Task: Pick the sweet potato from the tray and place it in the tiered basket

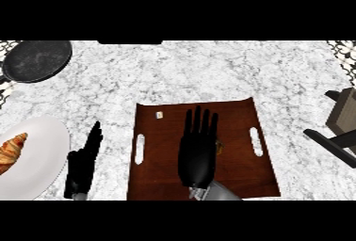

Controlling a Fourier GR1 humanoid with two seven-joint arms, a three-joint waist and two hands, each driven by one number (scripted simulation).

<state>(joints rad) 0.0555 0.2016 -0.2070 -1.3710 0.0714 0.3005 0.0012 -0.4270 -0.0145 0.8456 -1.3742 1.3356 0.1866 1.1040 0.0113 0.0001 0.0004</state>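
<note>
Right hand (198, 150) hovers flat over the tray (160, 155) at lower centre, fingers straight, gripping nothing — sweet potato mostly hidden under it, just a sliver at its right edge. Reach step; next it must curl around it. Left hand (83, 162) rests open

Tray (240, 162): dark brown wood, flat on the tabletop, centre-bottom of view, slot handles (256, 141) on left and right sides, far edge slightly curved. Small pale tag near its far-left corner. Sweet potato (220, 147): almost fully hidden, only a small brownish sliver shows on the tray near the middle; shape and pose can't be told. Basket (342, 123): at the right edge, partly cut off, beige box-like part on dark angled struts, well apart from the tray.
</note>
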